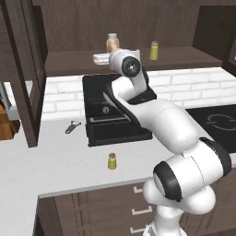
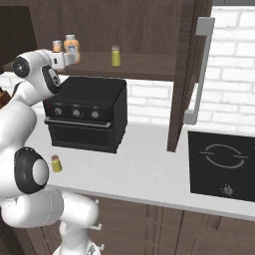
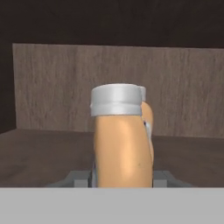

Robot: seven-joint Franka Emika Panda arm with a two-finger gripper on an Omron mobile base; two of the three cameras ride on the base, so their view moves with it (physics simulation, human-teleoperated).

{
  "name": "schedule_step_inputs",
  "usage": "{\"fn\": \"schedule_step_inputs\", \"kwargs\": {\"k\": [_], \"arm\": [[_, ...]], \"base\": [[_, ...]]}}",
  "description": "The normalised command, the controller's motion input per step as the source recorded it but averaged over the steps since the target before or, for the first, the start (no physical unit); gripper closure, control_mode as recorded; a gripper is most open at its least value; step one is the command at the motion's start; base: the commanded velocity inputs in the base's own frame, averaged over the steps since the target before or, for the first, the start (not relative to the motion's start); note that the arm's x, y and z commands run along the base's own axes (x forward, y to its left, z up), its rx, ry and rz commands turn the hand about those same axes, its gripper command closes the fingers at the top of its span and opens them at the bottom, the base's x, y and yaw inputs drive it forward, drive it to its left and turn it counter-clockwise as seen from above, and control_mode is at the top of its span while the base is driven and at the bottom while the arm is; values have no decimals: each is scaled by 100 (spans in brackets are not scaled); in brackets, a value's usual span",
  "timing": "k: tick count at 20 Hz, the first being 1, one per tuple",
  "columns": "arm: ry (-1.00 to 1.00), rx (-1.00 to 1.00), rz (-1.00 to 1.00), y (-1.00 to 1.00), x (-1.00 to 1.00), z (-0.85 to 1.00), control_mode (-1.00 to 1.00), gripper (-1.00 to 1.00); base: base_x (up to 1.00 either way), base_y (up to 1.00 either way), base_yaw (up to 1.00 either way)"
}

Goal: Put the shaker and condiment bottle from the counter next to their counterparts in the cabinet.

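Note:
My gripper (image 3: 120, 177) is shut on the orange-tan condiment bottle (image 3: 122, 144), which stands upright between the fingertips inside the dark cabinet (image 1: 184, 57). Its twin (image 3: 148, 116) peeks out just behind it to the right. In the right base view one orange bottle (image 2: 58, 47) and another (image 2: 72, 48) stand close together at the hand (image 2: 60, 59); which one is held I cannot tell there. The left base view has an orange bottle (image 1: 112, 43) above the hand (image 1: 100, 58). A yellow-olive shaker (image 1: 154, 50) sits further right on the shelf. The other shaker (image 1: 112, 161) stands on the counter (image 1: 55, 161).
A black toaster oven (image 1: 115, 115) sits on the counter under the shelf, right below my arm. A small dark utensil (image 1: 72, 126) lies to its left. A black cooktop (image 2: 221, 164) is set into the counter on the right. The open cabinet door (image 2: 187, 74) hangs beside the shelf.

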Motion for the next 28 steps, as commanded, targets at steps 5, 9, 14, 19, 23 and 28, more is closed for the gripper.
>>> {"fn": "schedule_step_inputs", "kwargs": {"k": [5, 9, 14, 19, 23, 28], "arm": [[-5, 0, 0, 0, 37, -28, -100, 100], [-10, 0, 0, 0, 36, -32, -100, 100], [-8, 0, 0, 0, 22, -28, -100, 100], [-3, 0, 0, 0, 17, -24, -100, 100], [-2, 0, 0, 0, 20, -28, -100, 100], [-5, 0, 0, 0, 21, -31, -100, -100]], "base": [[0, 0, 0], [0, 0, 0], [0, 0, 0], [0, 0, 0], [0, 0, 0], [0, 0, 0]]}}
